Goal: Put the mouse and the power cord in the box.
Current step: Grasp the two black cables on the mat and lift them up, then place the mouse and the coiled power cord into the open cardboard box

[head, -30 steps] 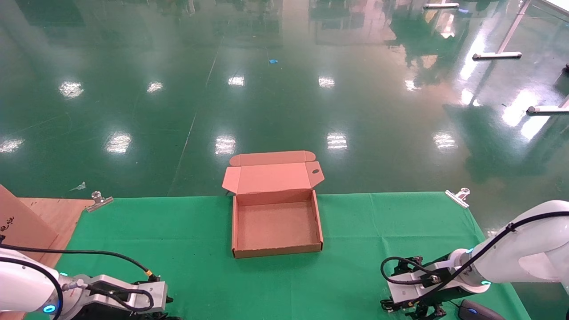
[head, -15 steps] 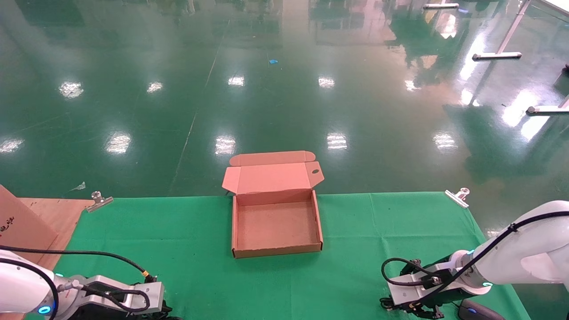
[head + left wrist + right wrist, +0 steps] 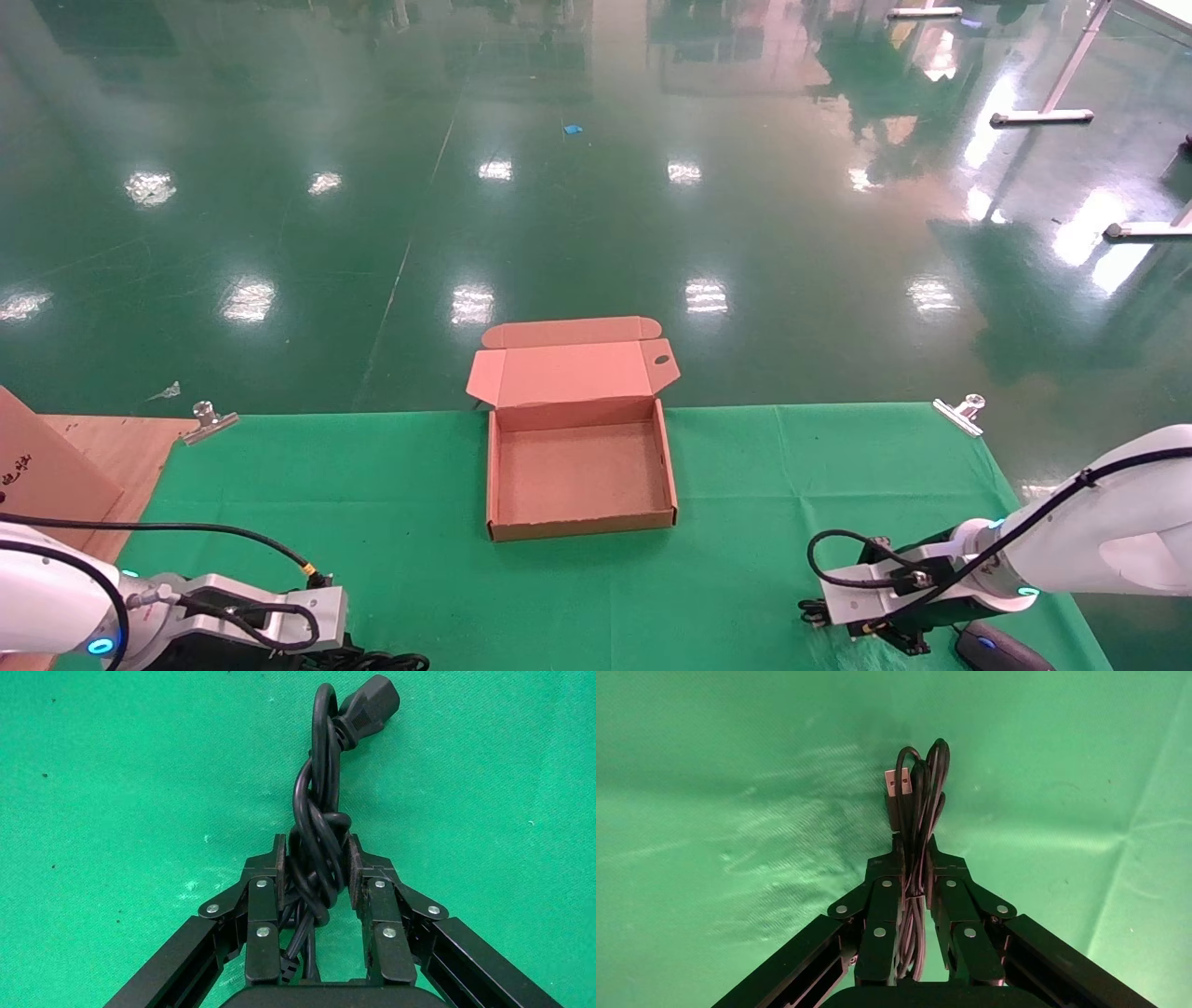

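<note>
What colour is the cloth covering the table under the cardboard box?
Green cloth, clearest in the head view.

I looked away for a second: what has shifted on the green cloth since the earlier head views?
The right gripper slid slightly toward the small black mouse, clamped on its thin bundled cable. The left gripper barely moved; loops of the thick black power cord it grips now show at the near edge. The open tan cardboard box stayed put, empty.
</note>
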Controlling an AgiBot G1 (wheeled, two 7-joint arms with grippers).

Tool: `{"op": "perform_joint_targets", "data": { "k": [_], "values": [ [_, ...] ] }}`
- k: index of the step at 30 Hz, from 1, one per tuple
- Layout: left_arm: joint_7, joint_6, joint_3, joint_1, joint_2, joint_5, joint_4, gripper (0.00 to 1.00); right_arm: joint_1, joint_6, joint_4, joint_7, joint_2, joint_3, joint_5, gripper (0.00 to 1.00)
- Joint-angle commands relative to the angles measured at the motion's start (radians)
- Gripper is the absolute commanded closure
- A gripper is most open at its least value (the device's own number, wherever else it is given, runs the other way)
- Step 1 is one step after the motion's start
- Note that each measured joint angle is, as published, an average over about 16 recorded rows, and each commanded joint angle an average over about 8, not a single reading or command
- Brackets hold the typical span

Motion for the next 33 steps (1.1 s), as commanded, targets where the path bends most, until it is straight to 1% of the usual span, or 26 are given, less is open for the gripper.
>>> {"op": "perform_joint_targets", "data": {
  "k": [1, 3, 5, 11, 15, 21, 26, 33],
  "values": [
    [0.0, -0.005, 0.001, 0.004, 0.002, 0.001, 0.001, 1.0, -0.001, 0.013, 0.0, 0.002, 0.003, 0.0, 0.001, 1.0],
    [0.0, 0.03, -0.001, -0.008, -0.006, -0.001, 0.002, 1.0, 0.008, -0.006, 0.0, 0.0, 0.01, 0.005, 0.007, 1.0],
    [0.001, 0.083, -0.002, -0.028, -0.018, -0.004, 0.001, 1.0, 0.024, -0.042, 0.001, -0.005, 0.02, 0.011, 0.016, 1.0],
    [-0.001, 0.235, -0.003, -0.121, -0.047, -0.004, -0.015, 1.0, 0.101, -0.19, 0.014, -0.029, 0.052, 0.036, 0.052, 1.0],
    [-0.01, 0.28, 0.002, -0.188, -0.047, 0.003, -0.032, 1.0, 0.168, -0.269, 0.03, -0.042, 0.071, 0.051, 0.074, 1.0],
    [-0.035, 0.315, 0.011, -0.295, -0.026, 0.014, -0.058, 1.0, 0.284, -0.359, 0.056, -0.037, 0.077, 0.064, 0.093, 1.0],
    [-0.056, 0.324, 0.021, -0.399, 0.007, 0.023, -0.081, 1.0, 0.377, -0.397, 0.075, -0.011, 0.054, 0.069, 0.099, 1.0],
    [-0.075, 0.304, 0.028, -0.53, 0.074, 0.026, -0.098, 1.0, 0.472, -0.385, 0.084, 0.04, -0.016, 0.07, 0.099, 1.0]
  ]
}}
